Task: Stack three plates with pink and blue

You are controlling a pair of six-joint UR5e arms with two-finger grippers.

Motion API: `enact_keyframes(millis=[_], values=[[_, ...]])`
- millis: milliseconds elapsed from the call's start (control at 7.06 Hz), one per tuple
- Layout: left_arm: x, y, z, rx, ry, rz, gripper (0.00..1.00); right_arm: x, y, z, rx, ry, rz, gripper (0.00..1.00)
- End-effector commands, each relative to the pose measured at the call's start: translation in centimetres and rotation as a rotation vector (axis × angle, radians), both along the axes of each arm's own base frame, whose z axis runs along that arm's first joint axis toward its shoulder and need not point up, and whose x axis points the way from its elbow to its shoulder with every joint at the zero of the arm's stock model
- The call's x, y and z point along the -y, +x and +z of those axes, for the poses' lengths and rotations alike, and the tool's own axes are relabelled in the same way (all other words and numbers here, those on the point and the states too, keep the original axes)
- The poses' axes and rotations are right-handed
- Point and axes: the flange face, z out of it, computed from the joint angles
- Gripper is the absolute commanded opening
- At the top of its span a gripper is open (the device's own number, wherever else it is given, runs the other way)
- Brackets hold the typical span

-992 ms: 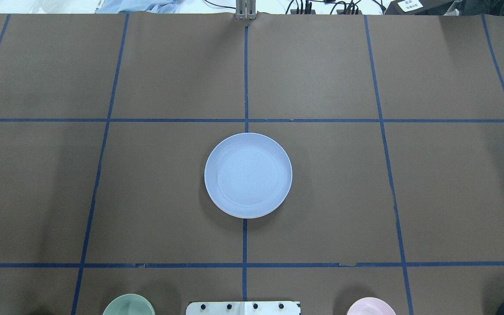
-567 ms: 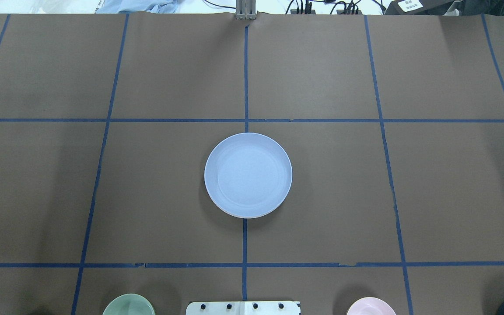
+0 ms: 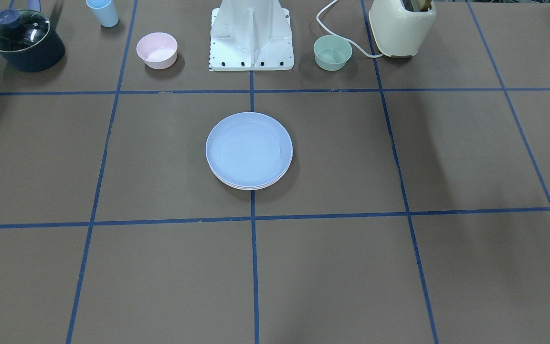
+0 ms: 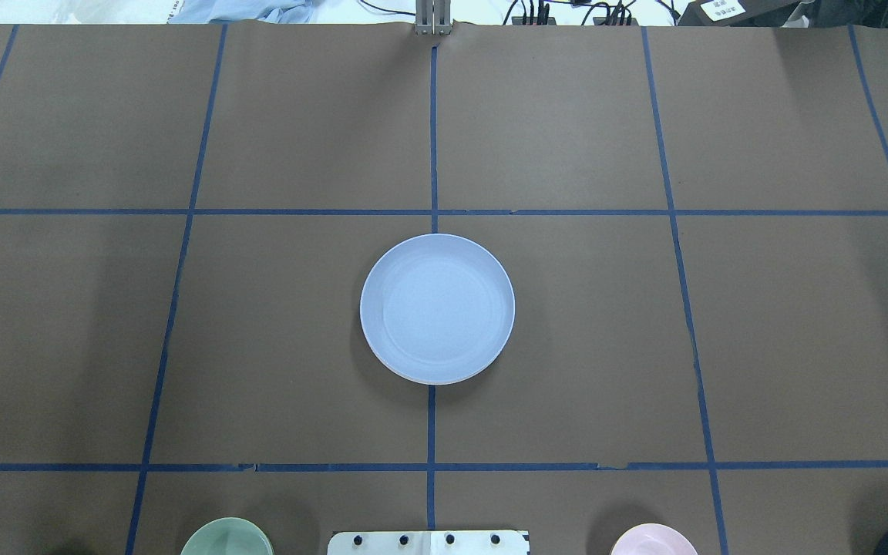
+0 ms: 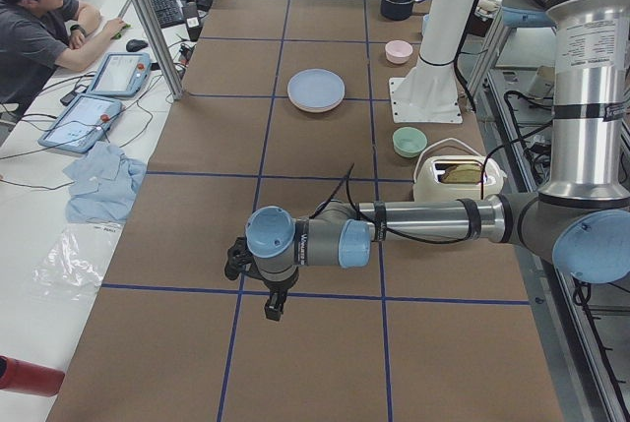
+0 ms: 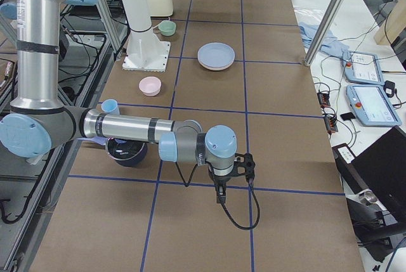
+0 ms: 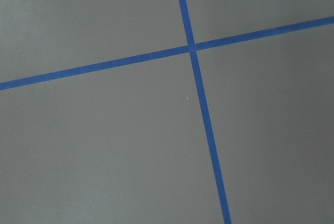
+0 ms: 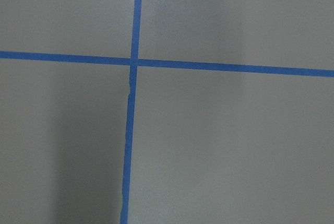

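The three plates (image 3: 248, 150) lie stacked mid-bench (image 4: 259, 347), blue on top. Left fingers (image 5: 234, 263) and right fingers (image 6: 247, 165) hang over opposite bench ends, forearms level; their opening cannot be told.

no visible change vs earlier overhead pics, top blue plate (image 4: 437, 308) same spot

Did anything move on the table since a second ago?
Nothing visibly changed. The stack of plates, light blue on top, sits on the same middle spot, and the green bowl and pink bowl stayed put.
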Motion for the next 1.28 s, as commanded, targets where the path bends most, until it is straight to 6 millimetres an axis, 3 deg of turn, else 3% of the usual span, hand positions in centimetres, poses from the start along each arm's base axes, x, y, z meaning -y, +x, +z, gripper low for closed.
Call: enact_keyframes(millis=[0,1134], values=[[-0.32,0.00,0.29,0.001,-0.006,0.000,1.00,-0.02,0.05,0.00,0.002,0.000,0.002,1.00],[-0.62,-0.13,0.32,0.021,-0.004,0.000,1.00,-0.17,-0.02,0.15,0.002,-0.004,-0.001,1.00]])
